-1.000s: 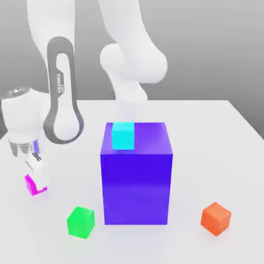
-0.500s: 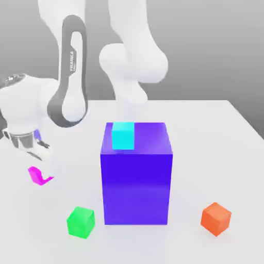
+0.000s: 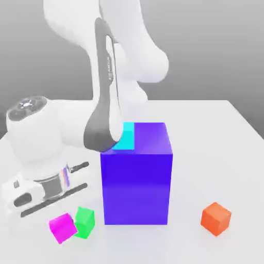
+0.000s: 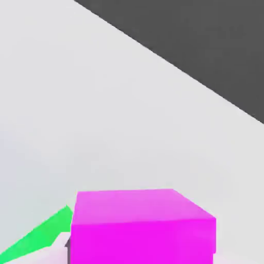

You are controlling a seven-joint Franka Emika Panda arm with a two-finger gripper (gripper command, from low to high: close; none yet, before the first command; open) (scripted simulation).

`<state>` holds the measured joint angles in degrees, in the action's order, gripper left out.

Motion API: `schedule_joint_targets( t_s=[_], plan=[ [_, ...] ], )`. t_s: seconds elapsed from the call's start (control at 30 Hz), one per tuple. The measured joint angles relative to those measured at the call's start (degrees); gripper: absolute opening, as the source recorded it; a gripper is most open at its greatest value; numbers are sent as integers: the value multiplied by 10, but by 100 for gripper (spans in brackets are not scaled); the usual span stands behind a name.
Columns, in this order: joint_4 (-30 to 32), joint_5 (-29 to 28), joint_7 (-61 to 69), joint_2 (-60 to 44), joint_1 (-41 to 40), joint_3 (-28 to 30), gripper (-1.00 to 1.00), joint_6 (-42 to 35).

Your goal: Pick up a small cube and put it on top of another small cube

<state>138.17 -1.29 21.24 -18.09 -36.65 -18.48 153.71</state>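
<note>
The robot's hand [image 4: 142, 250] is closed on a small magenta cube [image 3: 63, 228], a plain, flat-sided block held tilted between its fingers. In the exterior view the magenta cube overlaps the left side of a small green cube [image 3: 86, 223] — whether the two touch, I cannot tell. Both look smooth and matte. A tall, slightly glossy blue-violet block [image 3: 136, 188] stands on the pale, smooth table [image 3: 206, 165], a cyan cube [image 3: 127, 139] on top, partly hidden by the white, rounded arm [image 3: 77, 121]. An orange cube [image 3: 215, 219] rests toward the exterior view's right.
</note>
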Motion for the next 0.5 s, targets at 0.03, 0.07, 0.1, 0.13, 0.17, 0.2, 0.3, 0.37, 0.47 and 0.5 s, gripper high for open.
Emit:
schedule_joint_targets(
  t_s=[0.03,0.07,0.1,0.13,0.17,0.2,0.3,0.37,0.47,0.5],
  plan=[
    [-5,-4,34,1,-4,-11,-100,-2],
    [-9,-9,67,2,-8,-21,-100,-2],
    [-14,-13,100,5,-12,-31,-100,-2],
    [-18,-17,132,8,-17,-40,-100,-1],
    [-23,-21,164,12,-22,-48,-100,2],
    [-27,-24,195,17,-28,-56,-100,4],
    [-16,-39,281,31,-46,-69,-100,3],
    [8,-52,334,40,-57,-73,-100,-6],
    [49,-72,413,58,-72,-76,-100,-16],
    [63,-79,438,65,-77,-77,-100,-19]
  ],
)
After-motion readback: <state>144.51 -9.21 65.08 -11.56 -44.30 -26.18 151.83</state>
